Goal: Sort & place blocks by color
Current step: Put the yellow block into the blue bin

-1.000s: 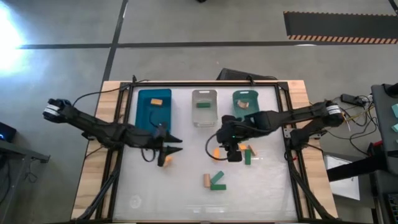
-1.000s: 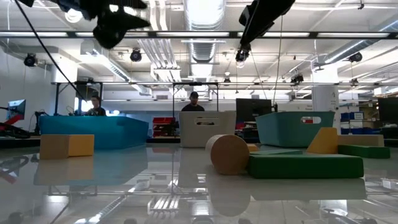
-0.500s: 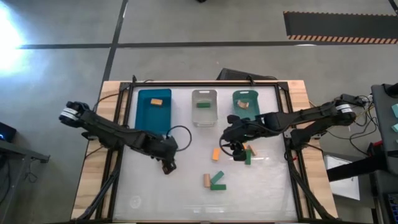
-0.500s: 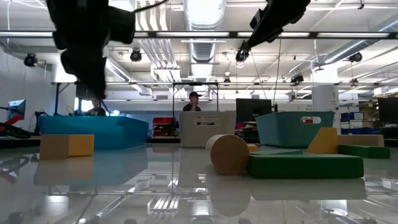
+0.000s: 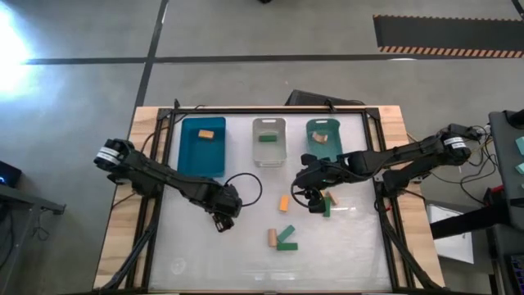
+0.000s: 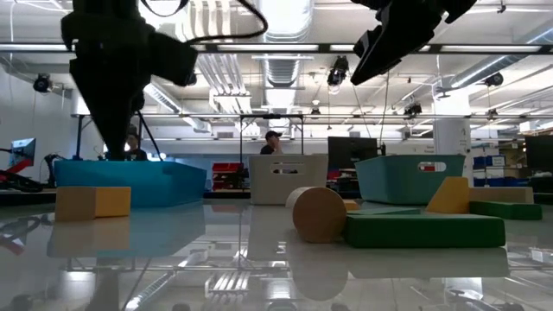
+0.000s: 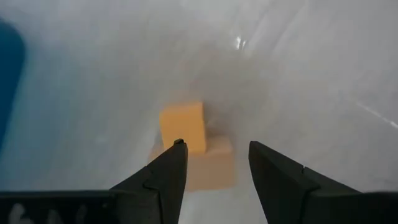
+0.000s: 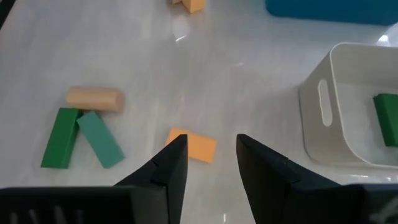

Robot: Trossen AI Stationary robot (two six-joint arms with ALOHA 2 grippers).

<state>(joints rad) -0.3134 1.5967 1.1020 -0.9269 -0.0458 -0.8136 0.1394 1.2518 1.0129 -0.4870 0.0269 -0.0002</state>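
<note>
My left gripper (image 5: 219, 220) points down over a pair of blocks, one orange (image 7: 182, 126) and one tan (image 7: 212, 167), lying side by side left of the table's middle. It is open and hangs above them (image 6: 92, 201) without touching; the high view hides them under the gripper. My right gripper (image 5: 312, 195) is open and hovers right of centre, above a flat orange block (image 8: 191, 145). Near it lie a green bar (image 5: 326, 206) and a tan piece (image 5: 332, 197). A tan cylinder (image 5: 271, 238) and green bars (image 5: 286, 238) lie toward the near edge.
Three bins stand in a row at the far side: blue (image 5: 190, 156) holding an orange block (image 5: 206, 133), clear (image 5: 268, 152) holding a green block (image 5: 268, 138), teal (image 5: 324, 129) holding a tan block (image 5: 321, 138). People sit in the room beyond the table (image 6: 270, 142).
My left gripper has swung from lying level to pointing down, and has moved toward the near edge and down over the orange and tan blocks. My right gripper has shifted slightly toward the table's right. No block has moved.
</note>
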